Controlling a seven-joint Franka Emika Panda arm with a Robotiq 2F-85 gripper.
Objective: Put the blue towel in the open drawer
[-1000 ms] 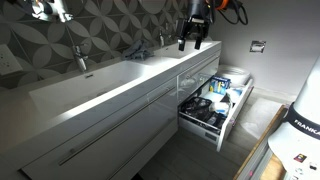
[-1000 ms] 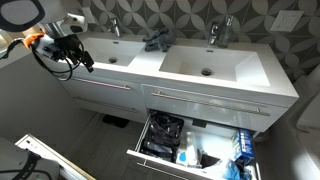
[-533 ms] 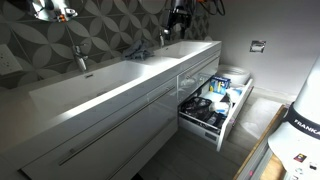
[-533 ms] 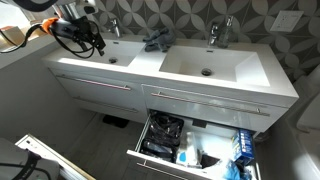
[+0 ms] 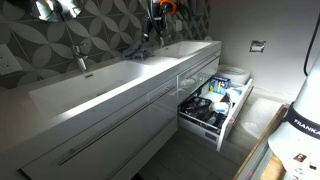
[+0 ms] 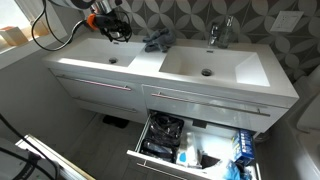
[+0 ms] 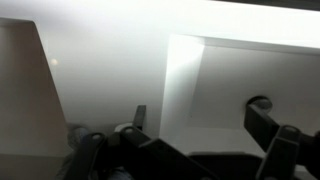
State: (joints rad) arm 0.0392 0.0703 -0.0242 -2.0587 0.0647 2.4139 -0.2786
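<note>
The blue towel (image 6: 155, 42) lies crumpled on the white counter between the two sinks, next to a tap; it also shows in an exterior view (image 5: 133, 52). My gripper (image 6: 118, 31) hangs above the sink basin beside the towel, short of it, and also shows in an exterior view (image 5: 152, 27). In the wrist view my gripper (image 7: 200, 125) is open and empty, its fingers spread over the white basin and drain hole. The open drawer (image 6: 135, 152) sits low under the other sink, full of toiletries; it also shows in an exterior view (image 5: 234, 115).
Two taps (image 6: 219, 32) stand at the back of the long white vanity (image 6: 200, 78) against a patterned tile wall. The drawer holds bottles and dark pouches (image 6: 165, 130). A white robot base (image 5: 298, 130) stands on a wood-topped stand near the drawer.
My arm has swung along the counter from near the vanity's end to above the sink basin, ending close beside the towel. The towel and the drawer have not moved.
</note>
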